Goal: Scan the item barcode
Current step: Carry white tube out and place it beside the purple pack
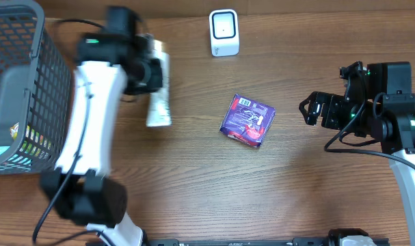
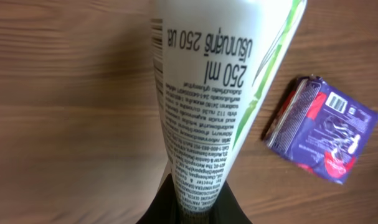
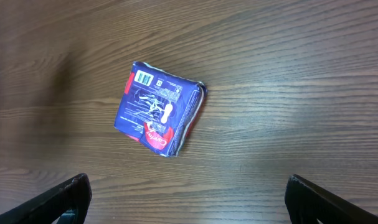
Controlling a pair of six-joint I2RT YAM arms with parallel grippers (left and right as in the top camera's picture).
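Note:
My left gripper (image 1: 150, 71) is shut on the crimped end of a white tube (image 1: 158, 104) with green stripes and black print. In the left wrist view the tube (image 2: 207, 93) runs up from the gripper (image 2: 192, 200), with part of a barcode (image 2: 156, 31) on its left edge. A purple packet (image 1: 247, 120) lies flat mid-table, and a barcode label (image 3: 144, 78) shows on its top. The white scanner (image 1: 223, 32) stands at the back, right of the tube. My right gripper (image 1: 310, 109) hangs open to the right of the packet (image 3: 157, 109), nothing between its fingers (image 3: 70, 196).
A dark wire basket (image 1: 29, 89) with several items inside stands at the left edge, close to the left arm. The purple packet (image 2: 319, 127) shows to the right of the tube in the left wrist view. The table is brown wood.

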